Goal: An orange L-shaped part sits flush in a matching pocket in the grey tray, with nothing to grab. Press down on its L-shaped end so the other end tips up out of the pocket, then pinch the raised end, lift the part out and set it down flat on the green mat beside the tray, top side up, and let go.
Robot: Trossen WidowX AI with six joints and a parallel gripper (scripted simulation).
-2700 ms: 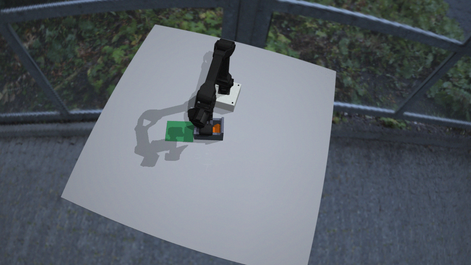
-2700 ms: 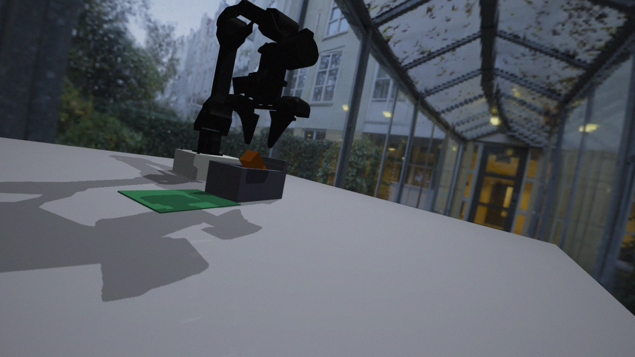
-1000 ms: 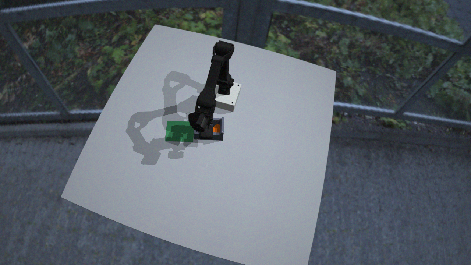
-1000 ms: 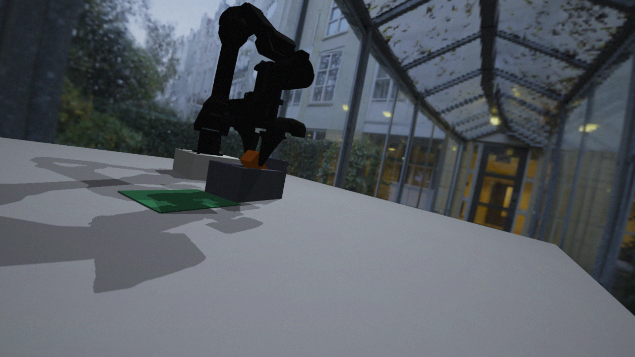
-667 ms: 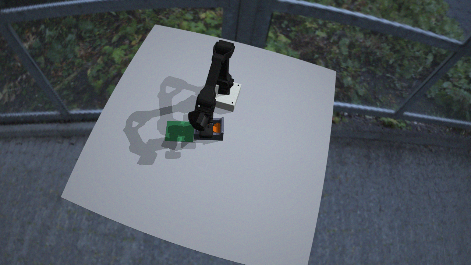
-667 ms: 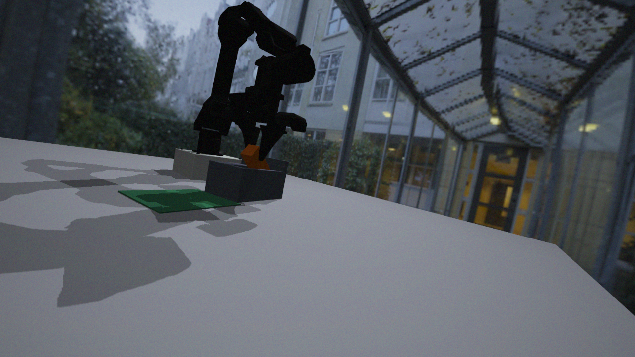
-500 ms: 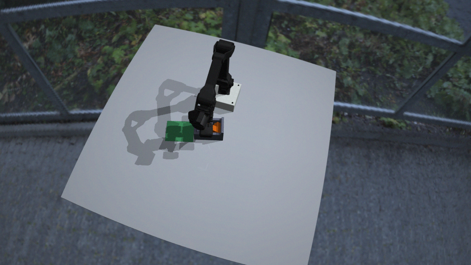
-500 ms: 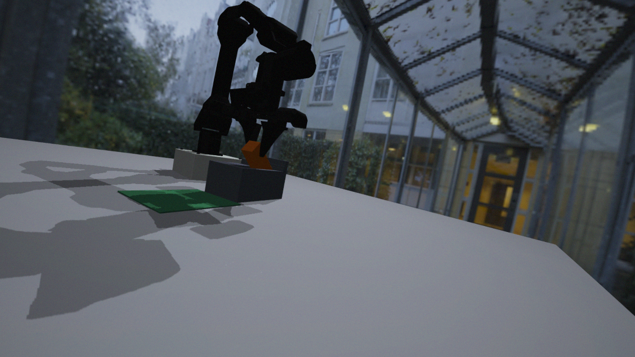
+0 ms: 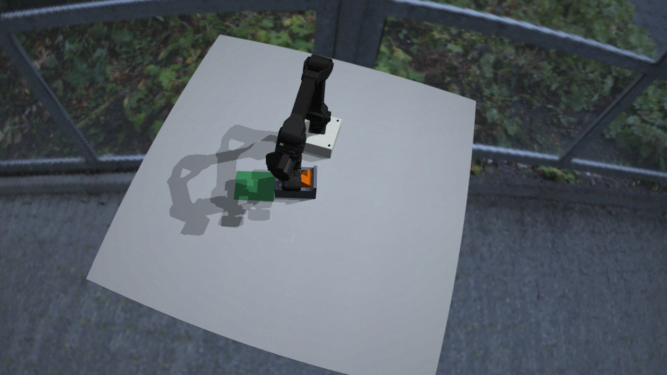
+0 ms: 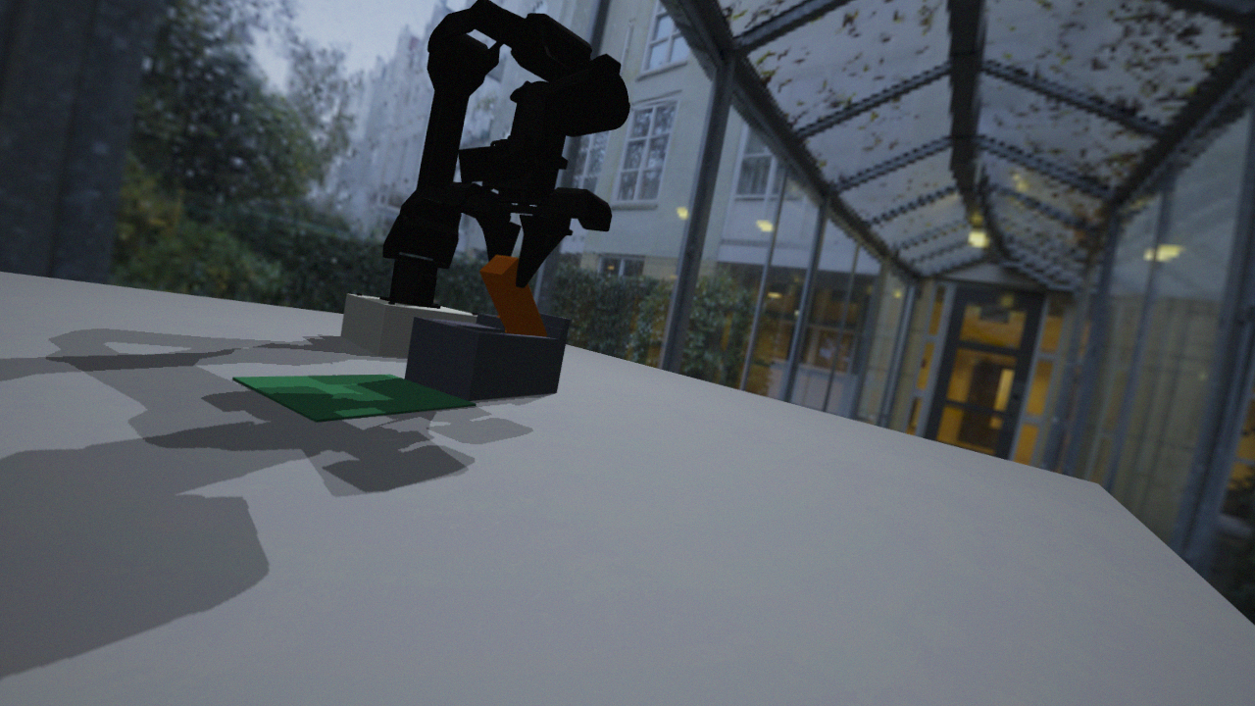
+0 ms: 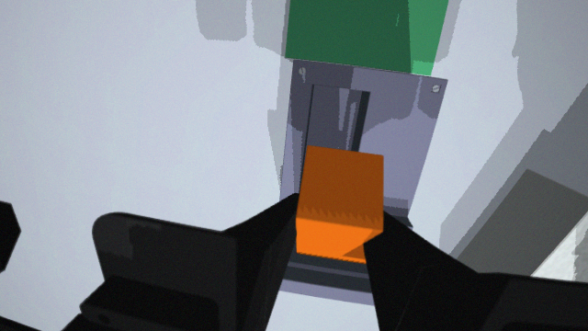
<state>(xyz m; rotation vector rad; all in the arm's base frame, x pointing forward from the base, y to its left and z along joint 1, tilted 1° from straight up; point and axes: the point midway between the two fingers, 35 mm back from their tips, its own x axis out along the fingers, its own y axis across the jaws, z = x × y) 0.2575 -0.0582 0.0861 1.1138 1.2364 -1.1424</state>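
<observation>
My gripper (image 10: 513, 269) (image 11: 332, 207) is shut on the raised end of the orange part (image 9: 306, 178) (image 10: 519, 302) (image 11: 342, 181), one finger on each side. The part stands steeply tilted, its upper end well above the grey tray (image 9: 303, 193) (image 10: 518, 364) (image 11: 395, 152). Its lower end is hidden behind the tray wall in the exterior view, so I cannot tell whether it touches the pocket. The slot of the pocket nearest the mat shows empty in the wrist view. The green mat (image 9: 266, 191) (image 10: 368, 386) (image 11: 344, 32) lies flat against the tray's side.
The white base block (image 9: 321, 144) (image 10: 373, 325) of the arm stands close behind the tray. The tray's far end has a raised wall (image 9: 315, 174). Two screw heads (image 11: 302, 71) (image 11: 435, 88) sit in the tray's corners next to the mat. Arm shadows cross the mat and table.
</observation>
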